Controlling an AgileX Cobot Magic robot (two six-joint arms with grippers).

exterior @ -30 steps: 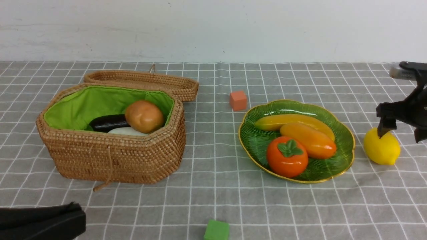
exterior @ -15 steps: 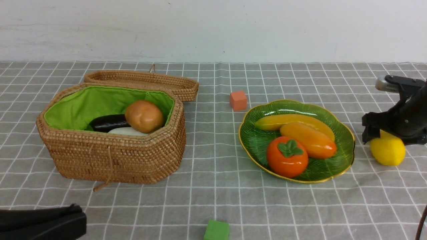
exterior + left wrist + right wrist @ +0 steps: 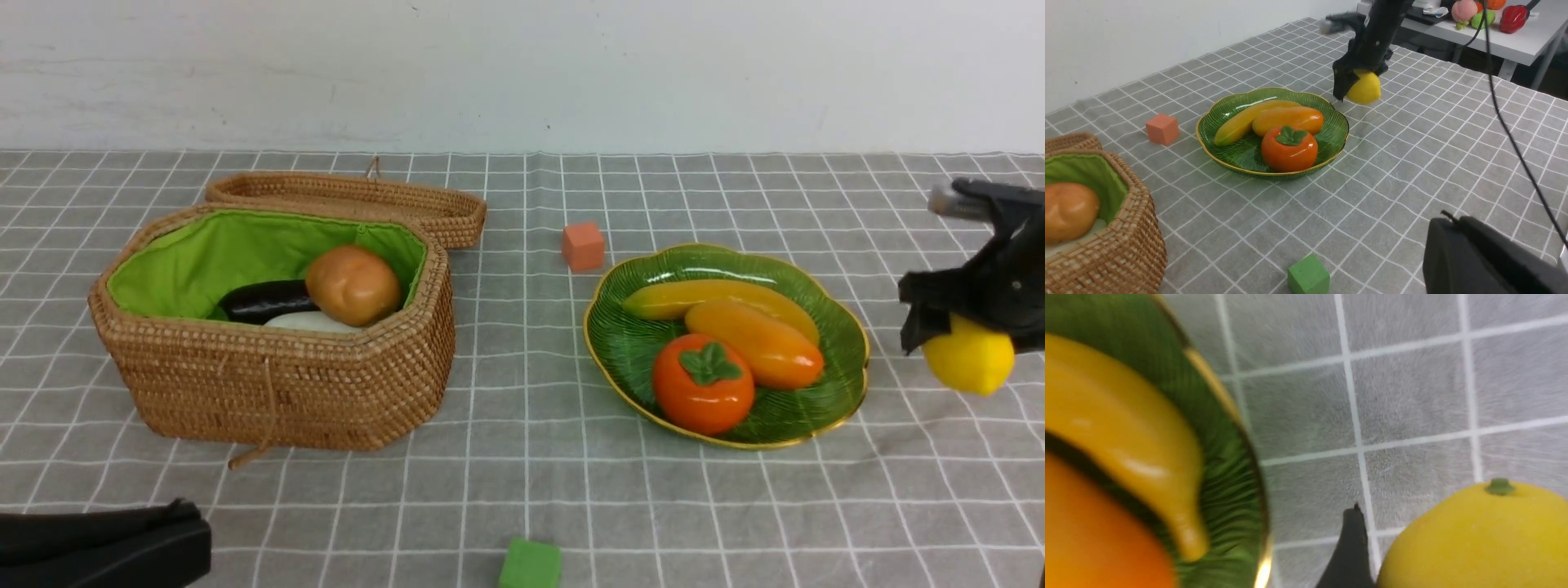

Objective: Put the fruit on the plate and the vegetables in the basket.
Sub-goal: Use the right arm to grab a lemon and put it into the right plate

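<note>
Lifted since a second ago: lemon [image 3: 970, 356] off the cloth, now hanging in the right claw [image 3: 963, 331], a little higher and further right than where it lay. Clamped on the lemon, jaws spread wide round its girth; only one dark finger [image 3: 1350, 551] showing in the right wrist view, the other out of frame. Cut off at the front view's right edge: most of the right arm, bent forward over the lemon, blurred at its grey tip. Hanging clear of the table [image 3: 522, 457], at about 3 o'clock from the plate [image 3: 849, 359] and just outside its gold rim.

On the plate, touching one another: banana [image 3: 694, 296] at 12 o'clock, mango [image 3: 755, 343] in the middle, persimmon [image 3: 702, 394] at 6 o'clock.

Seen only as a black slab at the front view's lower left corner: left claw [image 3: 175, 535], closed and empty.

Basket [image 3: 269, 384] at 9 o'clock from the plate, well apart, lid laid back. Inside: potato [image 3: 353, 284] on top, eggplant [image 3: 265, 300] half hidden behind it, radish [image 3: 306, 322] showing only as a white sliver above the rim.

Orange cube [image 3: 583, 246] near the plate's 11 o'clock; green cube [image 3: 531, 565] partly cut off at the bottom edge. No readable writing anywhere.
</note>
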